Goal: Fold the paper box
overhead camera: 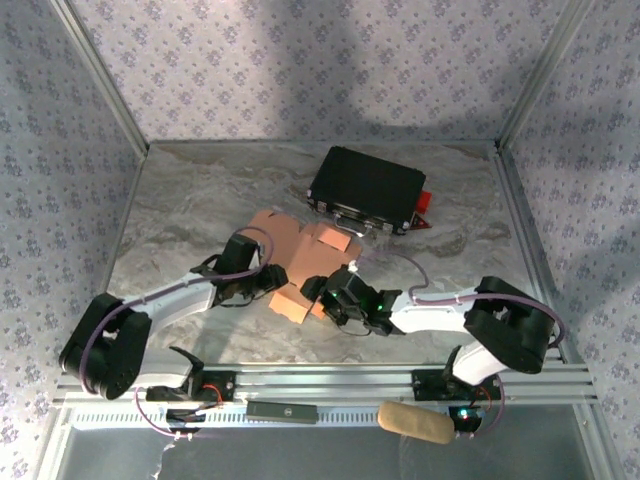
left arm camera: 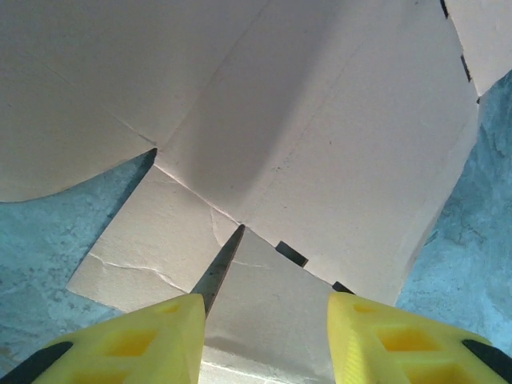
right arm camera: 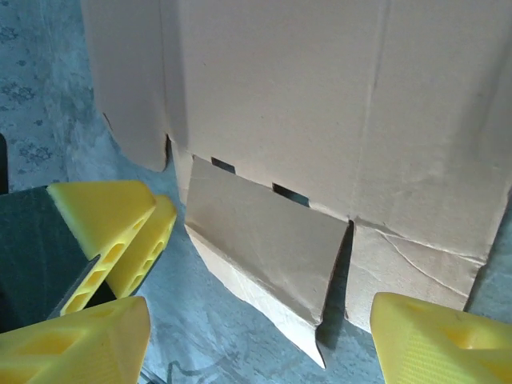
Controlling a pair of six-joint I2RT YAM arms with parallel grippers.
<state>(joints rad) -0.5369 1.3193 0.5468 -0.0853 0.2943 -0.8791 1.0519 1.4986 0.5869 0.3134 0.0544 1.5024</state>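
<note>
The paper box [overhead camera: 300,262] is a flat salmon die-cut sheet lying on the marble table in front of a black case. My left gripper [overhead camera: 272,281] sits at its left side and my right gripper [overhead camera: 336,297] at its near edge. In the left wrist view the yellow fingers [left arm camera: 160,336] stand apart, with a partly raised flap [left arm camera: 272,296] seen between them, ungripped. In the right wrist view that flap [right arm camera: 264,240] tilts up off the table. My right gripper [right arm camera: 256,344] is open wide just short of it. The left gripper's fingers [right arm camera: 112,232] lie beside the flap's left end.
A black hard case [overhead camera: 365,188] with a red part [overhead camera: 424,205] stands just behind the sheet. A tan roll [overhead camera: 415,421] and a small black bar [overhead camera: 282,409] lie on the front rail. Metal frame posts and patterned walls close in the table.
</note>
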